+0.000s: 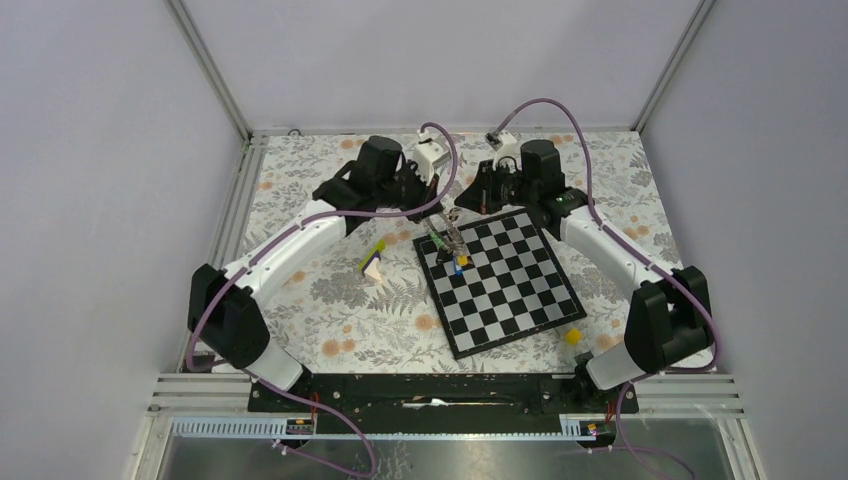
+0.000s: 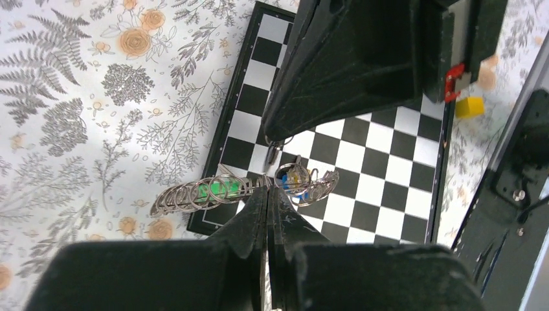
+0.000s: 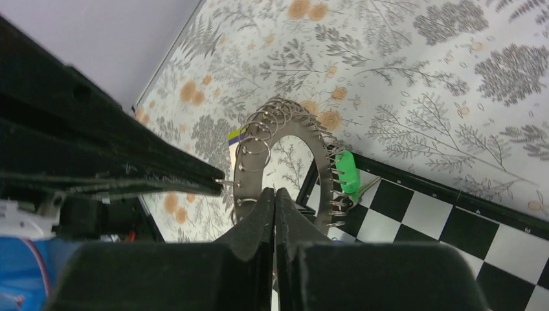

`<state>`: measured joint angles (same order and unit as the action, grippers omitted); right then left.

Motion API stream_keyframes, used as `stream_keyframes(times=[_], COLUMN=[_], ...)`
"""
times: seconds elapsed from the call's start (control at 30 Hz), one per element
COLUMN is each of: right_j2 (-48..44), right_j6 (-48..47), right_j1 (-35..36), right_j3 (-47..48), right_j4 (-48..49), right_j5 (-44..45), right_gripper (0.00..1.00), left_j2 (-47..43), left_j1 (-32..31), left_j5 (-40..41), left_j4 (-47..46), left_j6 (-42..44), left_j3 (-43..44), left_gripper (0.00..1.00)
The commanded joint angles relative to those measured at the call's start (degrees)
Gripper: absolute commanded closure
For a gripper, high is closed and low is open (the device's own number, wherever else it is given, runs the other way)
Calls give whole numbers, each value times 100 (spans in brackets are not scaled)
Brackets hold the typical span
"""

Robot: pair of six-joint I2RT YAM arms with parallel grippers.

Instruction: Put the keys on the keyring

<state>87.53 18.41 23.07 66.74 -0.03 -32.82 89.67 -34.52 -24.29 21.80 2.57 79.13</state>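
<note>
The keyring (image 1: 447, 235) stands on edge over the far left corner of the chessboard. My left gripper (image 2: 268, 190) is shut on its ridged rim (image 2: 188, 197). The right wrist view shows the keyring (image 3: 256, 152) face on, with the left fingers (image 3: 194, 172) at its rim. The green key (image 2: 217, 189) hangs on the ring, and it also shows in the right wrist view (image 3: 347, 172). The yellow key (image 2: 294, 175) and blue key (image 2: 299, 192) hang at the ring's other end. My right gripper (image 3: 275, 191) is shut just above the ring. A silvery key (image 2: 272, 154) hangs from its tip.
The chessboard (image 1: 510, 290) lies right of centre on the flowered table. A lime-and-white wedge (image 1: 372, 262) lies left of the board. A small yellow block (image 1: 573, 336) sits off the board's near right corner, and it also shows in the left wrist view (image 2: 469, 107).
</note>
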Motion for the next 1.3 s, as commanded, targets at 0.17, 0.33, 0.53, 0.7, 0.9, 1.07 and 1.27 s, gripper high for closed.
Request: stream_keyframes(times=[0.17, 0.33, 0.53, 0.7, 0.9, 1.07, 1.27], right_j2=[-635, -739, -796, -833, -821, -813, -792], right_j6=[-1652, -1662, -1391, -881, -598, -531, -371], right_j1=[-22, -22, -22, -20, -30, -65, -108], right_j3=[-175, -223, -468, -633, -566, -591, -678], right_j4=[187, 176, 522, 1033, 1093, 1100, 1226], right_j5=[-1781, -2295, -2640, -2638, -2345, -2099, -1990], right_gripper=[100, 100, 100, 100, 100, 100, 100], left_j2=[-686, -712, -722, -769, -850, -916, -914], left_j1=[33, 35, 36, 29, 28, 27, 29], left_j5=[-1198, -1502, -1713, -1924, -1878, -1925, -2005], left_j4=[296, 360, 352, 351, 347, 197, 149], left_j6=[1724, 2429, 2709, 2801, 2859, 2671, 2592], left_j3=[132, 36, -3, -96, -219, -314, -353], left_gripper=[100, 100, 100, 100, 100, 100, 100])
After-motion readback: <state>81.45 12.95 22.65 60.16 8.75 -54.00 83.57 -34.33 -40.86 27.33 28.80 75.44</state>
